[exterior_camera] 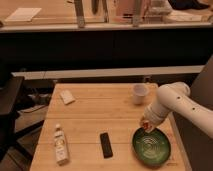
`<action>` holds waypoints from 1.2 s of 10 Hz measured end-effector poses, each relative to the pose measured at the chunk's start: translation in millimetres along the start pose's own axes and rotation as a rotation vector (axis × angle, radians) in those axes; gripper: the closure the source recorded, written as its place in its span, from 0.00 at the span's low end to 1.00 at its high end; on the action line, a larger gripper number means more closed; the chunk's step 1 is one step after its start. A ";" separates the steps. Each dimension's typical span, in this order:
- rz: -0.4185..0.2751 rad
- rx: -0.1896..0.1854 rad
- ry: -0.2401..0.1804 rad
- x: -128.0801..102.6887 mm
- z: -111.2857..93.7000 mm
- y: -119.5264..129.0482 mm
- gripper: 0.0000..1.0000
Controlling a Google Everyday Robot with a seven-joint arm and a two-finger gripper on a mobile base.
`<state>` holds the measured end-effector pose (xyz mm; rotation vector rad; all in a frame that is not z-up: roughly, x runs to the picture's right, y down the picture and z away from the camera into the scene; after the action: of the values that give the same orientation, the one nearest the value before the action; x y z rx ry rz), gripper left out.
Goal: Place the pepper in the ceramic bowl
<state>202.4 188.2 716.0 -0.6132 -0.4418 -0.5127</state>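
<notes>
gripper (146, 123) clamped on pepper (145, 127), at far-left rim of ceramic bowl (159, 150) (white cup (140, 93) further bk).

On the tabletop (90, 120) the ceramic bowl (151, 146) sat front right — the tool (145, 124), pepper (145, 127) at its tip, above its rear rim; cup (140, 92) behind, flat bar (105, 145) and bottle (60, 145) leftward.

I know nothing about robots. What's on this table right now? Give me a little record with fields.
gripper: low at the far-left rim of the ceramic bowl
pepper: at the gripper's tip, above the rim, not yet in the bowl
ceramic bowl: near-right part of the wooden table
white cup: behind the bowl
bottle: near-left
black bar: front centre
white packet: far-left
</notes>
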 end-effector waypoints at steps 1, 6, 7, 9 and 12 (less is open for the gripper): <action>-0.002 0.000 0.000 0.0 0.0 0.2 0.93; -0.014 -0.004 -0.001 -0.8 -0.6 1.3 0.93; -0.017 -0.005 -0.001 -1.0 -0.6 1.4 0.93; -0.021 -0.006 -0.002 -1.1 -0.6 1.8 0.93; -0.028 -0.007 -0.002 -1.5 -1.1 2.3 0.93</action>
<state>202.8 189.6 713.4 -0.6154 -0.4512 -0.5407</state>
